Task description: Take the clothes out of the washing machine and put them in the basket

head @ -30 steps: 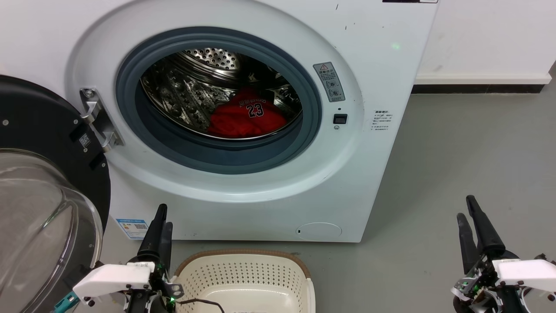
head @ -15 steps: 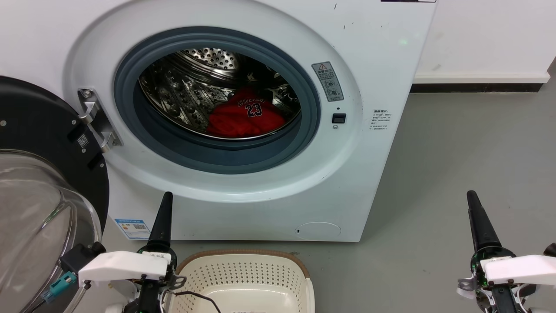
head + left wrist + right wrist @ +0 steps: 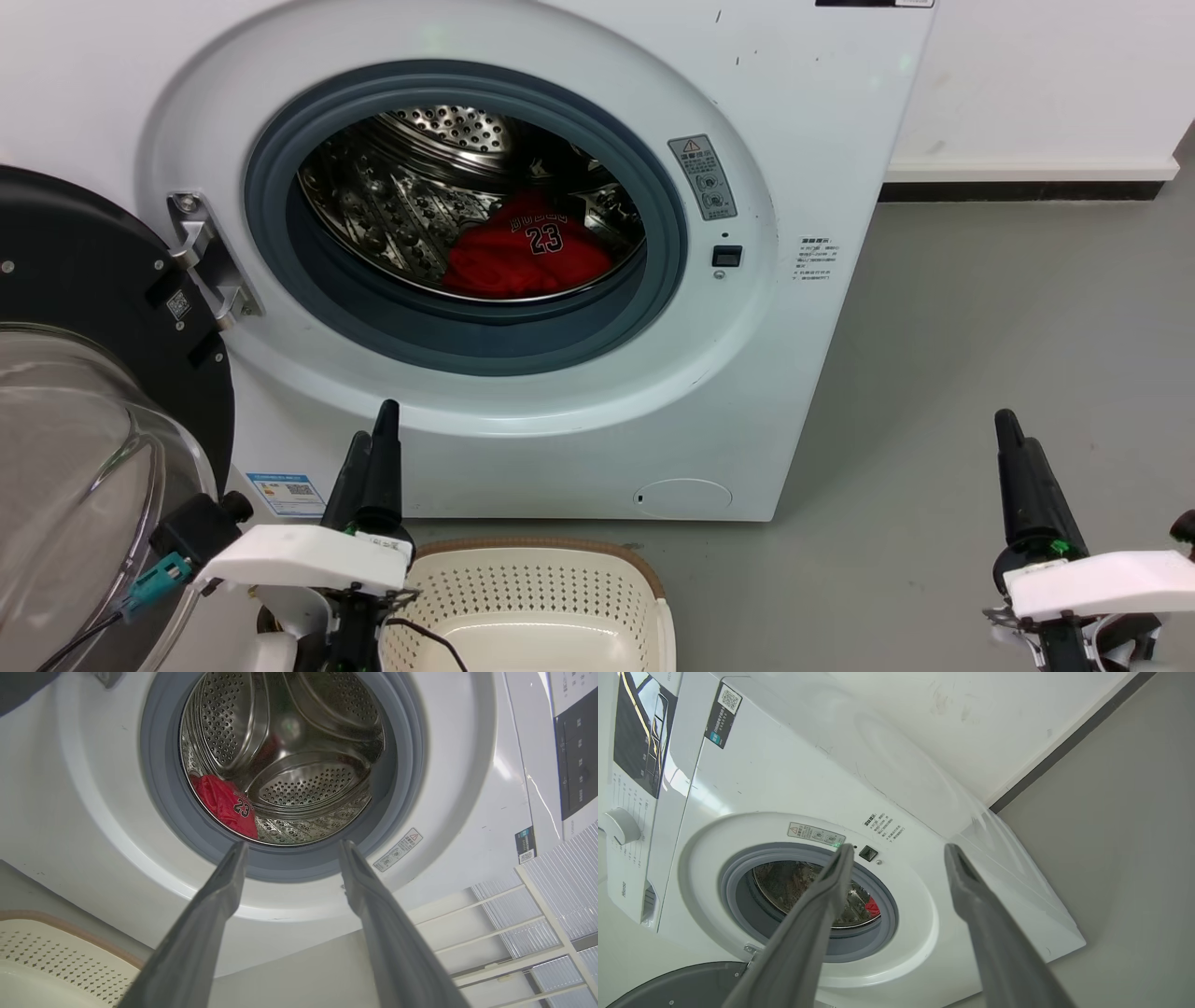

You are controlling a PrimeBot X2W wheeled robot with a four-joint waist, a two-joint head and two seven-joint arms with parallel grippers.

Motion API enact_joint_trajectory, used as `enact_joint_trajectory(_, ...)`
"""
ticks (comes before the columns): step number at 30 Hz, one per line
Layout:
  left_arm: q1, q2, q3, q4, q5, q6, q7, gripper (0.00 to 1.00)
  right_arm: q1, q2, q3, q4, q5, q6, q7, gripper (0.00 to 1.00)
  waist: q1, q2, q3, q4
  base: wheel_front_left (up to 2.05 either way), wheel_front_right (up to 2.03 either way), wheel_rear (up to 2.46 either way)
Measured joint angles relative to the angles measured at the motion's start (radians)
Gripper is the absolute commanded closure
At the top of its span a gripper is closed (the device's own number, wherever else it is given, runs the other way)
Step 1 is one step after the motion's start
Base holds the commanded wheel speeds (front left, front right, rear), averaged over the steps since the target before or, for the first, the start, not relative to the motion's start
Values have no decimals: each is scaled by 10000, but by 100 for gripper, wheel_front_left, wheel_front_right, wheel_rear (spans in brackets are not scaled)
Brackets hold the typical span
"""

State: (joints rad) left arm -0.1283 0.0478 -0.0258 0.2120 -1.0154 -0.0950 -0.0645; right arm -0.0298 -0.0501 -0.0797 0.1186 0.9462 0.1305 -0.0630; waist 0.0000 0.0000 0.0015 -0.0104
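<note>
The washing machine stands open in front of me, a red garment of the clothes numbered 23 lying low in its steel drum. The cream basket sits on the floor below the opening. My left gripper rises beside the basket's left rim, under the door ring. In the left wrist view the left gripper is open and points at the drum mouth, with the clothes ahead and the basket at the lower left. My right gripper hovers over the floor to the machine's right. It is open too, and aimed at the machine.
The black-rimmed glass door hangs swung open at the left, close to my left arm. Grey floor stretches right of the machine up to a white wall with a dark skirting. A thin black cable trails into the basket.
My left gripper has risen and shifted right, toward the drum opening, turning at the wrist. The right gripper has turned at the wrist and stayed nearly in place. The view has shifted slightly.
</note>
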Motion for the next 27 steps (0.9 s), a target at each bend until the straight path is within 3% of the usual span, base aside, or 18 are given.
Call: enact_joint_trajectory(27,-252,4,-742,219,3860,267,-796,0,311,0,150,-228,-4518,2,-792,0,0,0,-42,-10,0,0,0)
